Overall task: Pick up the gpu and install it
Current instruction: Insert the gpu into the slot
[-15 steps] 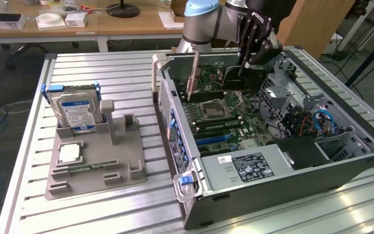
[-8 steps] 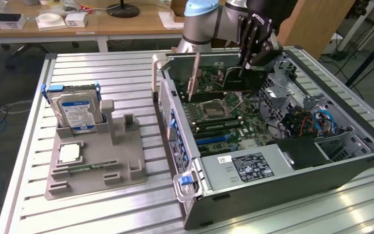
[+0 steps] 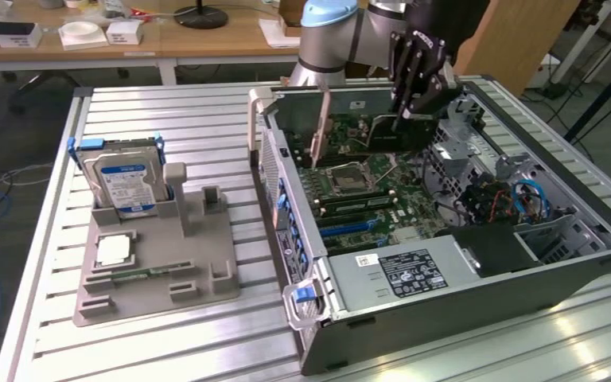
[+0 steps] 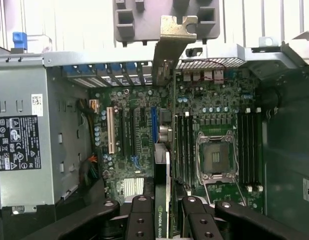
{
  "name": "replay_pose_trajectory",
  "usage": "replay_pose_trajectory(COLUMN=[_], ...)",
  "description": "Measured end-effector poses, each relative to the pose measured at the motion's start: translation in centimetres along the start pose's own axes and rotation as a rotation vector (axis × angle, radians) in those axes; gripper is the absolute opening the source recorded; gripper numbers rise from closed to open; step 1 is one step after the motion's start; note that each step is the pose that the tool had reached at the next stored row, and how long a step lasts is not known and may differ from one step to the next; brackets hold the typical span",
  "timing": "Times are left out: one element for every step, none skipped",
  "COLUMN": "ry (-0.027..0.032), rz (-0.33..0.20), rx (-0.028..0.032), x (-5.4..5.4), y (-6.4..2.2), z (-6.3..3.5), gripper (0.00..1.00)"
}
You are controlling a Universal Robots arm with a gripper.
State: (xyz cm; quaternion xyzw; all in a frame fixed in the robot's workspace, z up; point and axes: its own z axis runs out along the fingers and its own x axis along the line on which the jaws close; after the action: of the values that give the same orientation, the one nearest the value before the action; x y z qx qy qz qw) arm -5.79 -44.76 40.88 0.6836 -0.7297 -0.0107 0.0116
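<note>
Exterior view: the arm's gripper [image 3: 417, 107] hangs over the open computer case [image 3: 560, 263], its fingers [image 3: 403, 76] clamped on the top edge of the gpu [image 3: 391, 135]. The dark card is held on edge above the motherboard [image 3: 391, 199], not yet seated. Its metal bracket [image 3: 323, 127] is at the end towards the exterior view's left, close to the case's rear wall. A hard drive [image 3: 125, 179] stands in a grey holder [image 3: 157, 270] well apart on the table.

Wrist view: looking down past the fingers [image 4: 142, 215], which press on both faces, the gpu [image 4: 167, 180] shows edge-on as a thin line. Its long axis runs straight away from the grip to the bracket [image 4: 170, 55] at the rear openings. That line is parallel to the expansion slots [image 4: 127, 132]. It appears to fall just beside the blue slot [image 4: 154, 125], between it and the CPU socket [image 4: 214, 155]. How high the card sits above the slot cannot be told.
</note>
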Motion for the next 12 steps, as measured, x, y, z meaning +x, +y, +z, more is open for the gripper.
replay_pose_trajectory(ry=[-0.0002,-0.0003,-0.0002,-0.0001,0.0000,0.0000,0.0000,0.0000,-0.0003,-0.0002,0.0001,0.0001], rz=[-0.005,-0.009,-0.012,-0.013,-0.013,-0.013,-0.013,-0.013,-0.015,-0.018,-0.020,-0.021], rx=[0.0038,0.0064,0.0072,0.0072,0.0073,0.0073,0.0073,0.0073,0.0074,0.0074,0.0076,0.0077], x=[-0.01,-0.01,-0.02,-0.02,-0.02,-0.02,-0.02,-0.02,-0.03,-0.02,-0.02,-0.02], y=[-0.01,-0.03,-0.04,-0.04,-0.04,-0.03,-0.03,-0.03,-0.03,-0.03,-0.03,-0.04], z=[0.10,0.23,0.33,0.36,0.36,0.35,0.36,0.37,0.42,0.46,0.51,0.56], gripper=[0.26,0.26,0.26,0.26,0.26,0.26,0.26,0.26,0.26,0.26,0.26,0.26])
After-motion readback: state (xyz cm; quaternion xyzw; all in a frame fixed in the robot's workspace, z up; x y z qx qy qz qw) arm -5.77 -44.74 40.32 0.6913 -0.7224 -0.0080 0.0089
